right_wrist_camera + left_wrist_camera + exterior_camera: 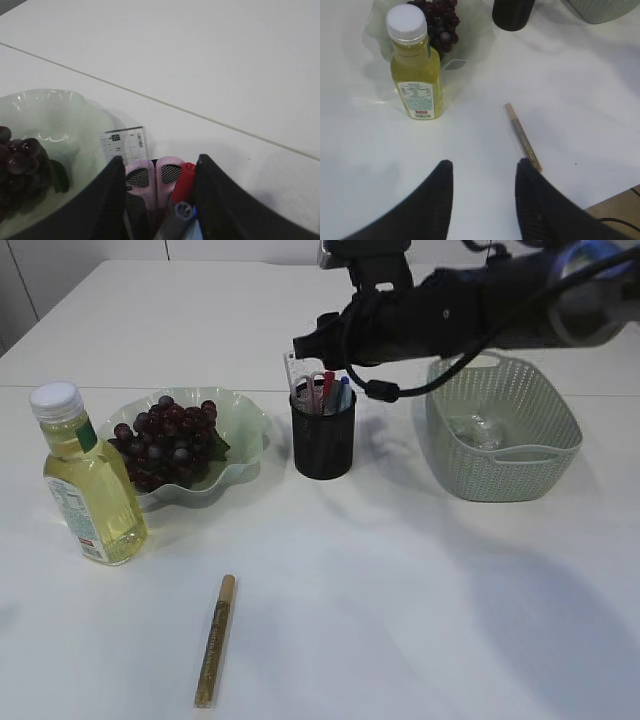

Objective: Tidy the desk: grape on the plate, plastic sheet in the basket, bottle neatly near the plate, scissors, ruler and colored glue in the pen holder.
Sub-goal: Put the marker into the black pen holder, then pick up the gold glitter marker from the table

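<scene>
Basket (503, 430) contents indistinct (clear, crumpled); pen holder (150, 200) cropped at bottom edge.

Under the right gripper (159, 167), scissors (150, 182) and ruler (126, 143) are standing in the pen holder (322, 435); plate (245, 435) lying left, basket (505, 430) right.

- I see bright, even light overhead; the table (420, 620) is nearly washed out.
- Shadows are soft, lying near and right of the holder (322, 435) and basket (500, 430).
- My right arm (480, 300) looks slightly blurred; wrist-view fingers (107, 200) are out of focus.
</scene>
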You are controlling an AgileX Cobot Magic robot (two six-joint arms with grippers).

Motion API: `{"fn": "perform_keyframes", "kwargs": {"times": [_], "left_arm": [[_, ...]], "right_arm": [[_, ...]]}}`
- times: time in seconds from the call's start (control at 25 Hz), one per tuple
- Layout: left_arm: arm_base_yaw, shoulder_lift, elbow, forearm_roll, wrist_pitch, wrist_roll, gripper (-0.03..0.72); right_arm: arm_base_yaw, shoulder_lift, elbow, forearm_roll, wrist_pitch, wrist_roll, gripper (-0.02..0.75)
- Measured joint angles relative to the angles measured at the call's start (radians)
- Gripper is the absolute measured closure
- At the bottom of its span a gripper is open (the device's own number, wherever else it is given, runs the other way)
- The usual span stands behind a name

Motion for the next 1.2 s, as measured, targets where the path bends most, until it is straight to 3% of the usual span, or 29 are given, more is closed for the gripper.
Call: {"fn": "perform_keyframes", "kwargs": {"times": [0.12,0.44,0.52,0.96,1.2], "left_arm": [[0.0,0.0,0.0,-0.02,0.0,0.0,0.379],[0.0,0.0,0.0,-0.089,-0.002,-0.015,0.379],[0.0,0.0,0.0,-0.093,-0.004,-0.016,0.379],[0.0,0.0,0.0,-0.099,-0.008,-0.017,0.379],[0.0,0.0,0.0,-0.124,-0.028,-0.016,0.367]], "right_arm": [[0.0,-0.049,-0.058,0.0,0.188,0.0,0.373],[0.0,-0.1,-0.313,0.031,0.994,0.0,0.372],[0.0,-0.1,-0.365,0.056,1.133,0.0,0.372],[0.0,-0.163,-0.4,0.082,1.204,0.04,0.373],[0.0,-0.294,-0.264,0.067,1.204,0.048,0.373]]}}
